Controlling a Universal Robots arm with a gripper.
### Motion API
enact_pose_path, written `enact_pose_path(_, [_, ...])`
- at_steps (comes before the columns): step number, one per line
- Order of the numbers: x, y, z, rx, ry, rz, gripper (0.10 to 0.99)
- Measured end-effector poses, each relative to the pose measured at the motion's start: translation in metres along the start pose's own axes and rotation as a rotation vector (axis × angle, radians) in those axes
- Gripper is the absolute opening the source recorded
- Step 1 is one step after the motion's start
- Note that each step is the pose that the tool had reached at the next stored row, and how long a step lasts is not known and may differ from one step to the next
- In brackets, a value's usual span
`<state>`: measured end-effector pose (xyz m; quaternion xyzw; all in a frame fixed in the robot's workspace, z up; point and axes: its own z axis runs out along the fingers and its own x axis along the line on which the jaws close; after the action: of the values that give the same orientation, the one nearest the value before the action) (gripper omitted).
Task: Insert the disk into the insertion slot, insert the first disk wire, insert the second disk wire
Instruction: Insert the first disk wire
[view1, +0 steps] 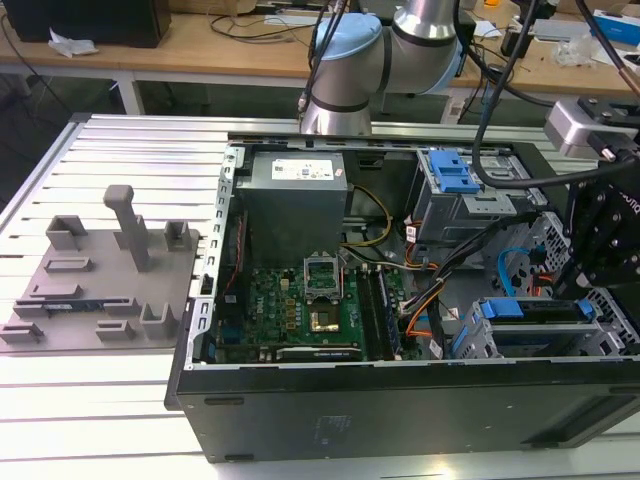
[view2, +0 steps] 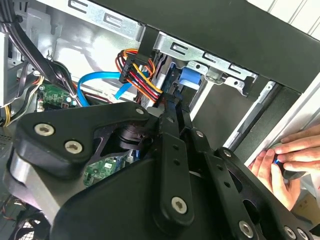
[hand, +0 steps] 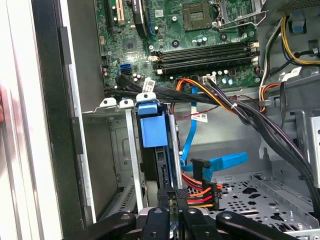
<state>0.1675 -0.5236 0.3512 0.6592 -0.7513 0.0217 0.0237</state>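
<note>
The disk, in its blue carrier, sits inside the insertion slot, a grey metal cage at the case's front corner on the exterior view's right. My gripper is at the disk's rear edge. It is shut on the connector of the disk wire with orange, red and yellow strands. In the second wrist view those strands run down to the gripper. A blue flat disk wire with a black plug lies loose just beside it.
The open case holds a green motherboard, a grey power supply and a taller bay with a blue latch. Black cable bundles cross above the cage. A person's hand rests outside the case. A grey fixture plate lies on the exterior view's left.
</note>
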Motion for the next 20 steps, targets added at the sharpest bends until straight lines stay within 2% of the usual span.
enact_pose_path(20, [0.0007, -0.0001, 0.0064, 0.0, 0.0001, 0.0, 0.169])
